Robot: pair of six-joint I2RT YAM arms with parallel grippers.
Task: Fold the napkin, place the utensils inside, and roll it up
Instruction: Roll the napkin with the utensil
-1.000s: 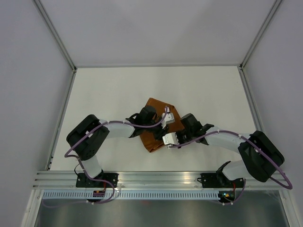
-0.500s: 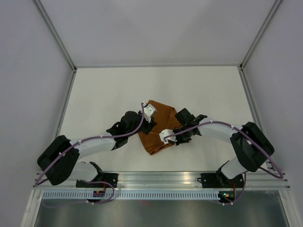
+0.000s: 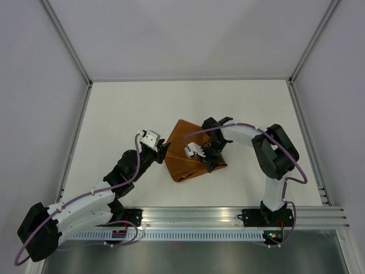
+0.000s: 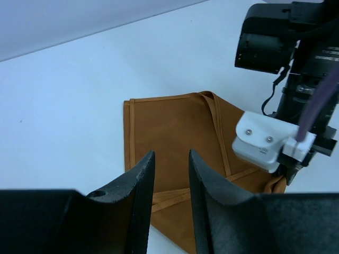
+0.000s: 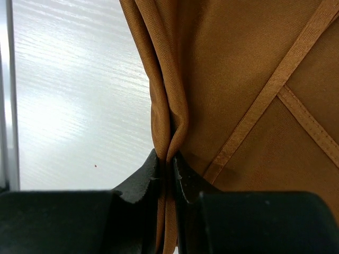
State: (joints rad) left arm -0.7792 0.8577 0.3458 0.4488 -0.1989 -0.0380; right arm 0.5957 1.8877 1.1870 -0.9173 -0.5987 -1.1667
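The rust-orange napkin [image 3: 181, 149] lies folded at the middle of the white table, hems showing. My right gripper [image 3: 212, 159] is at its right edge, shut on a bunched fold of the napkin [image 5: 254, 79]; in the right wrist view the cloth is pinched between the fingertips of the right gripper [image 5: 167, 159]. My left gripper [image 3: 163, 152] hovers just left of the napkin, off it. In the left wrist view the left gripper [image 4: 169, 159] is open with nothing between its fingers, and the napkin [image 4: 175, 129] lies beyond them. The utensils are out of view.
White table [image 3: 125, 108] bounded by pale enclosure walls on three sides. An aluminium rail [image 3: 194, 214] runs along the near edge with both arm bases on it. The right arm's white camera housing [image 4: 265, 143] hangs over the napkin's right side.
My left arm has drawn back to the left off the napkin and its jaws have parted. The right gripper has turned in place at the napkin's right edge, still pinching cloth.
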